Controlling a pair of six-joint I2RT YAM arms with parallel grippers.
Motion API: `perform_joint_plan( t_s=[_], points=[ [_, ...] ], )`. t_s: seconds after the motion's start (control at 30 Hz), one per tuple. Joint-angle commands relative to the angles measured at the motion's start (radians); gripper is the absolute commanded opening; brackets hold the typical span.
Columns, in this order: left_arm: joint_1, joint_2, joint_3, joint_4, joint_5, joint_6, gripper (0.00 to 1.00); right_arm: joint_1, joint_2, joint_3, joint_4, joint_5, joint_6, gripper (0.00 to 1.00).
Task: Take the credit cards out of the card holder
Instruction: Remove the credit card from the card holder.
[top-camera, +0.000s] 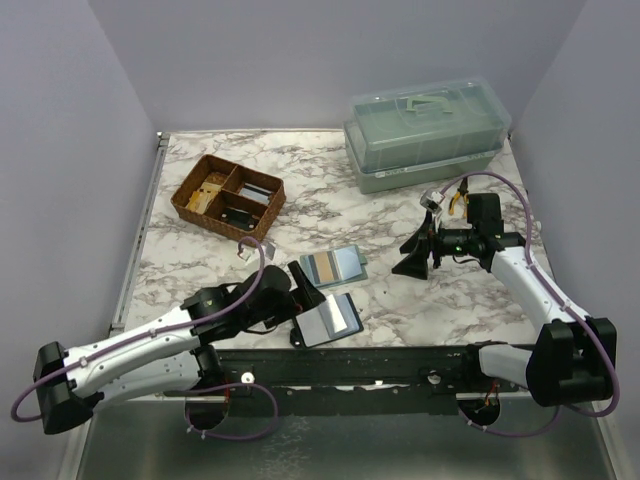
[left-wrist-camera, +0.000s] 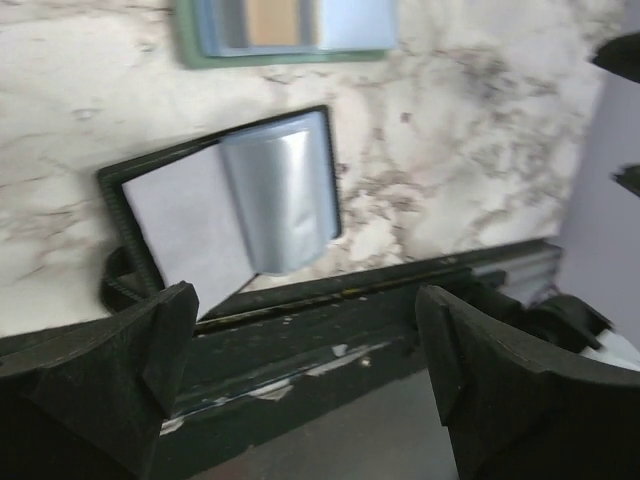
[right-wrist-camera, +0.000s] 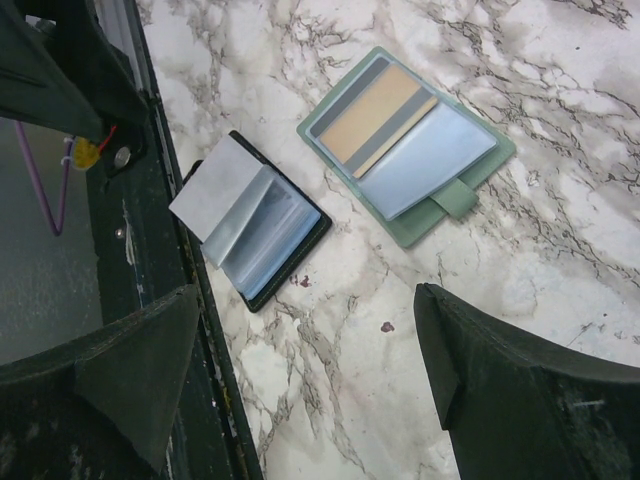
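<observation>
I am holding my left gripper (left-wrist-camera: 305, 335) with its jaws spread wide and nothing between them, hanging over the near edge of the table (top-camera: 300, 170). My right gripper (right-wrist-camera: 305, 330) is standing just as wide and empty, well off to the right side.

The card holder (left-wrist-camera: 228, 210) is lying open and flat just beyond my left fingertips, close against the black rail (top-camera: 400, 365), with a green wallet (right-wrist-camera: 460, 195) near it farther in. I am reading the pale flat sheet on its left half as one of the credit cards (left-wrist-camera: 180, 225). Whether more are sitting under the glossy leaf (left-wrist-camera: 285, 195) bowing up from the spine, I cannot tell.

I am judging the cards as thin, stiff, light and slick — hard to get a fingertip under while they lie flat. The best hold looks like the outer edge of that pale sheet, pinched across its thickness and drawn outward along the pocket. The leaf seems soft and springy, so I am avoiding it. The holder itself is probably light enough to slide or lift with the card — it may need pinning by the other gripper.
</observation>
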Motion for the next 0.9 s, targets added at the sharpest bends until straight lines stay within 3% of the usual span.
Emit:
perform_joint_plan(
  t_s=[0.0, 0.07, 0.2, 0.27, 0.37, 0.43, 0.87],
  points=[
    [0.028, -0.054, -0.1, 0.342, 0.12, 0.1, 0.95, -0.004, 0.011, -0.011, -0.008, -0.019, -0.015, 0.95],
    [0.035, 0.035, -0.073, 0.358, 0.157, 0.106, 0.84, -0.005, 0.015, -0.01, -0.008, -0.02, -0.016, 0.95],
    [0.034, 0.274, 0.05, 0.316, 0.196, 0.113, 0.79, -0.005, 0.023, -0.009, -0.009, -0.022, -0.018, 0.95],
    [0.028, 0.399, 0.172, 0.162, 0.122, 0.087, 0.79, -0.005, 0.021, -0.01, -0.011, -0.024, -0.02, 0.95],
    [-0.018, 0.612, 0.395, -0.225, -0.085, -0.009, 0.79, -0.004, 0.018, -0.014, -0.008, -0.025, -0.02, 0.95],
    [-0.043, 0.73, 0.492, -0.364, -0.12, -0.011, 0.8, -0.005, 0.019, -0.011, -0.008, -0.027, -0.019, 0.95],
    [-0.063, 0.854, 0.477, -0.301, -0.076, 0.029, 0.76, -0.004, 0.01, -0.012, -0.013, -0.03, -0.023, 0.95]
  ],
)
